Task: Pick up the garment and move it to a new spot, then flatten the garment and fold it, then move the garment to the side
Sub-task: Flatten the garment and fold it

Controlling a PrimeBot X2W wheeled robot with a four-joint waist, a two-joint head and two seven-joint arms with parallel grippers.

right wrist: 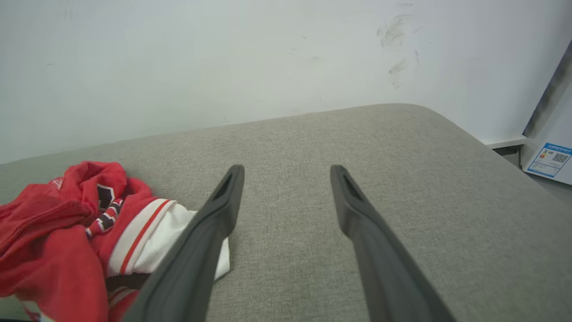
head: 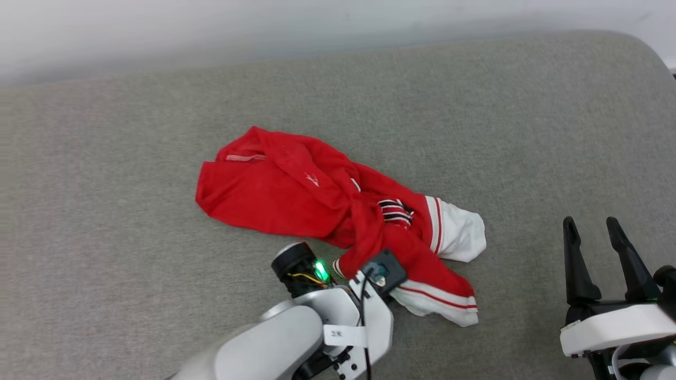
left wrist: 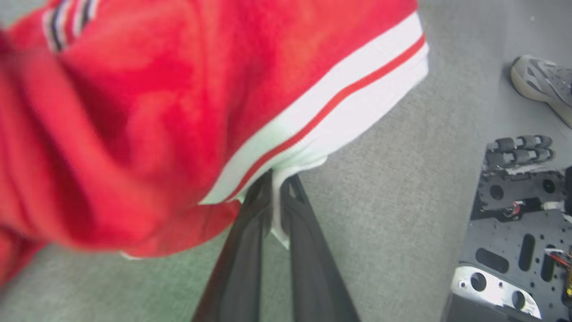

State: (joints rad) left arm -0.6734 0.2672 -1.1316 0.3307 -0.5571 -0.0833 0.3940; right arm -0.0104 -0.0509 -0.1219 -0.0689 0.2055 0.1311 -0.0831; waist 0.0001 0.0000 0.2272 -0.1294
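Our left gripper (left wrist: 278,190) pinched the white striped hem of the garment (head: 285,184), whose long axis ran forward and leftward from that grip across the grey cushion (head: 501,105), while our right gripper (head: 595,232) sat spread, well off rightward

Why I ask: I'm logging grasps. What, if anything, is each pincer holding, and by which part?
The left pincer is shut on the garment, pinching its white, red-striped edge. The right pincer is open and holds nothing.
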